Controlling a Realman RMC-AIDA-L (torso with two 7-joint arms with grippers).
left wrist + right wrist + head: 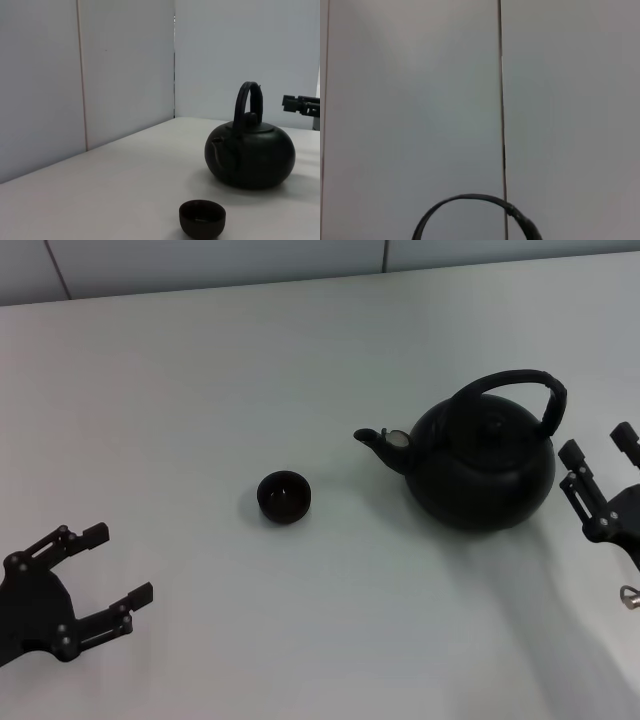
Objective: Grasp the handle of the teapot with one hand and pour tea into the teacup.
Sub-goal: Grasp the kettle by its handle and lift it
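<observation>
The matte-black teapot point(484, 462) point(250, 154) stands upright on the white table, right of centre, its short spout point(376, 438) turned toward the teacup. Its arched handle point(520, 385) point(247, 101) point(470, 212) spans the top. The tiny dark teacup point(284, 496) point(202, 218) sits to the left of the spout. My right gripper point(598, 452) is open just right of the teapot, near the handle's right end, touching nothing. My left gripper point(118, 564) rests open at the front left, well away from the cup.
The white table point(250, 390) runs back to a pale panelled wall point(100, 75) with vertical seams. A small metal ring point(629, 595) shows at the right edge beneath the right arm.
</observation>
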